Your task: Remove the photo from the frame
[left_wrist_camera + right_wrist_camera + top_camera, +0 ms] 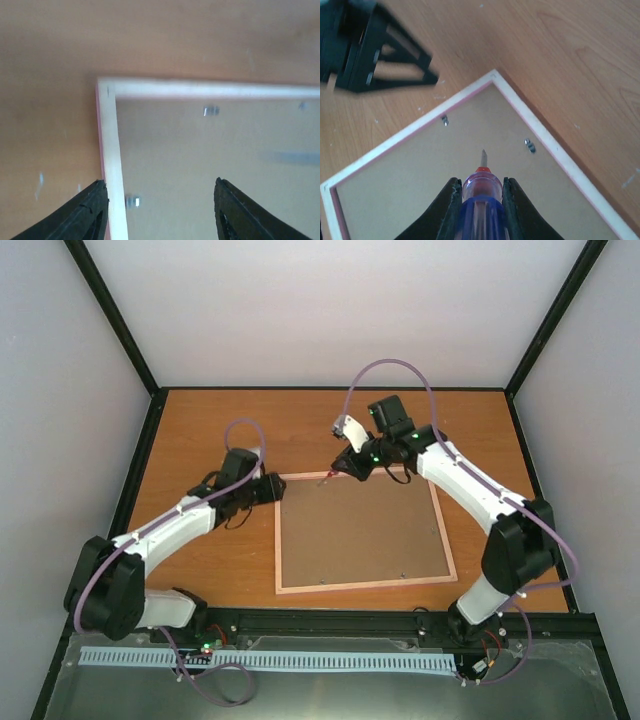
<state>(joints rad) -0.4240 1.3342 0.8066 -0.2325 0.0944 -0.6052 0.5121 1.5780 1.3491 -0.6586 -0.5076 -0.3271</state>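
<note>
The frame point(360, 535) lies face down in the middle of the table with its brown board back up. The photo is hidden under that board. My left gripper point(160, 210) is open at the frame's far left corner. One of its fingers point(92, 212) stands outside the pink-white rail point(112, 150) and the other is over the board. My right gripper point(480, 192) is shut on a blue-handled screwdriver point(482, 200). The screwdriver's tip points down at the board near the far edge, between two metal tabs point(444, 120) point(530, 145). In the top view, the right gripper point(345, 468) hangs over the frame's far rail.
Small metal tabs point(211, 110) point(132, 201) hold the board along the frame's inner edge. Grey enclosure walls stand around the wooden table point(220, 430). A black rail point(330, 620) runs along the near edge by the arm bases.
</note>
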